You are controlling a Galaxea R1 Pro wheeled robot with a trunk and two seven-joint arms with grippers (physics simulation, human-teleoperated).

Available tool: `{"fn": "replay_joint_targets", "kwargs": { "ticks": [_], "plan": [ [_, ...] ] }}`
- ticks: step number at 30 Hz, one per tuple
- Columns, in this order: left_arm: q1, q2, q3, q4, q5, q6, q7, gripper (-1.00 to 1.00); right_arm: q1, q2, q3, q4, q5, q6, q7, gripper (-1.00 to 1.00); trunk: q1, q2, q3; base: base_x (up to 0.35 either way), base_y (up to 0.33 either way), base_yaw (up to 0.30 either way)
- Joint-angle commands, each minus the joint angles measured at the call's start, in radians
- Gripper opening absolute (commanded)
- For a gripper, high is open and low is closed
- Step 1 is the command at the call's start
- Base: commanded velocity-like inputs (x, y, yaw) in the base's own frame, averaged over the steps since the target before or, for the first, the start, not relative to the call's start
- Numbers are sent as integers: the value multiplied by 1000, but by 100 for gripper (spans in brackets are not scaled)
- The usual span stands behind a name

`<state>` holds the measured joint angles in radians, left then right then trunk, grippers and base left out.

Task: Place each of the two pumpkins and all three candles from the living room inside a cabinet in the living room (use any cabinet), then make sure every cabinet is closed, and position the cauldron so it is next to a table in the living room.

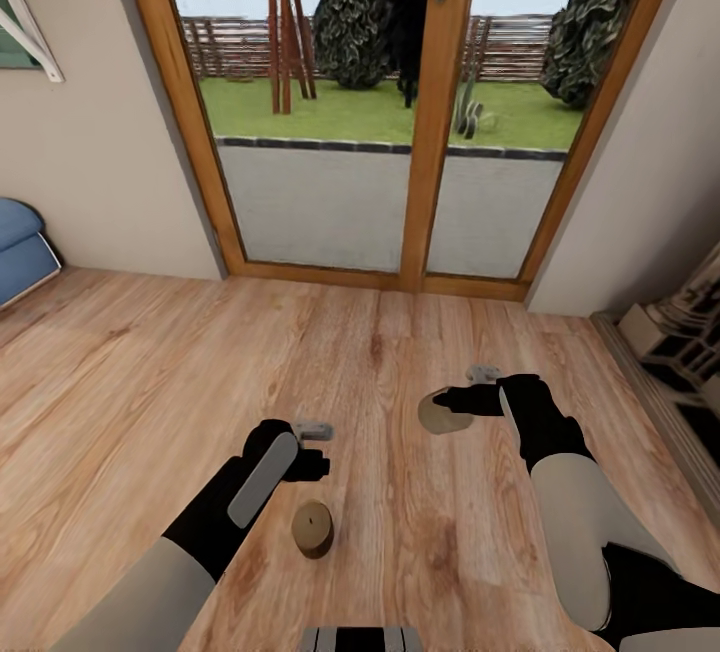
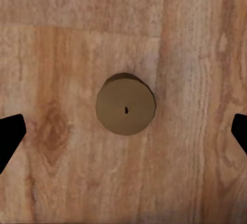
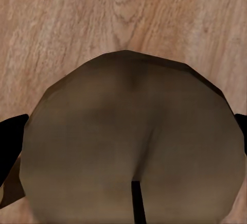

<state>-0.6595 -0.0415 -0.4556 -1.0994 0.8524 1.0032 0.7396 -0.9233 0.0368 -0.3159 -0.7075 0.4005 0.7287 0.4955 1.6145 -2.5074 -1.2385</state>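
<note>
One candle [image 1: 312, 529] stands upright on the wooden floor, a short brownish cylinder with a small wick. My left gripper [image 1: 312, 452] hangs open just beyond and above it. In the left wrist view that candle [image 2: 125, 104] is seen from straight above, with the left gripper [image 2: 125, 134] fingertips spread wide on both sides and apart from it. My right gripper [image 1: 452, 399] is shut on a second candle [image 1: 443, 415], held above the floor. Up close, this candle [image 3: 134, 141] spans the whole gap between the right gripper [image 3: 126, 136] fingertips. No pumpkins, cabinet or cauldron are in view.
Wood-framed glass doors [image 1: 420, 182] close off the floor ahead, with beige walls on both sides. A blue cushioned seat [image 1: 20, 252] sits at the far left. A pale shelf-like unit [image 1: 680, 337] stands along the right wall. Wooden floor [image 1: 150, 382] lies between them.
</note>
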Motion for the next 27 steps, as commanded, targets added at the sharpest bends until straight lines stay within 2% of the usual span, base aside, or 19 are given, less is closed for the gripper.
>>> {"fn": "replay_joint_targets", "kwargs": {
  "ticks": [1,7,20,23,25,27],
  "plan": [
    [0,-1,-1,1,0,0,10,100,0,0,0,0,-2,0,0,-100,0,0,-4,0,0,0],
    [0,-11,-1,38,3,0,20,100,0,0,0,-1,0,0,0,-100,3,-2,-27,0,0,0],
    [0,-15,-1,41,4,-1,20,100,0,-3,-2,-2,-2,0,11,-100,9,-5,-77,0,0,0],
    [0,-18,-1,42,4,-2,19,100,0,-24,-10,-2,-3,-1,82,-100,10,-5,-89,0,0,0],
    [0,-19,-1,42,4,-3,18,100,0,-46,-25,-1,-3,-1,148,-100,11,-6,-97,0,0,0],
    [0,-19,-1,41,4,-3,18,100,0,-55,-43,-1,-3,-1,181,-100,12,-6,-104,0,0,0]
  ]
}}
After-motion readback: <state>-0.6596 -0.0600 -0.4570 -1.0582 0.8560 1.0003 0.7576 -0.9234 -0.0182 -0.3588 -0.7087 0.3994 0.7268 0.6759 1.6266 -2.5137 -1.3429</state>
